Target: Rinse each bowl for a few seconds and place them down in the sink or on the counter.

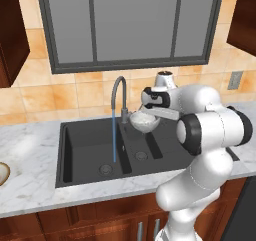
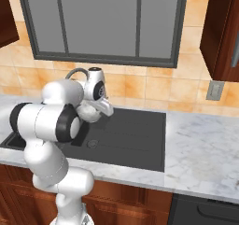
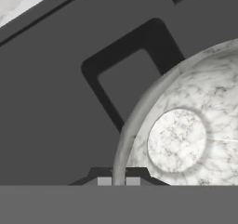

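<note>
White marble counter (image 1: 30,150) with faint grey veins surrounds the matte black rectangular sink (image 1: 85,145), where a thin blue stream falls from the grey gooseneck tap (image 1: 119,92) into the big basin. Over the small basin, just beside the stream, the gripper (image 1: 142,116) is clamped on the rim of the deep, rounded, speckled whitish bowl (image 1: 144,121). Seen from the hand, the bowl's round flat bottom shows; the left base view also catches the tan-rimmed bowl (image 1: 3,173) on the counter's far left.
</note>
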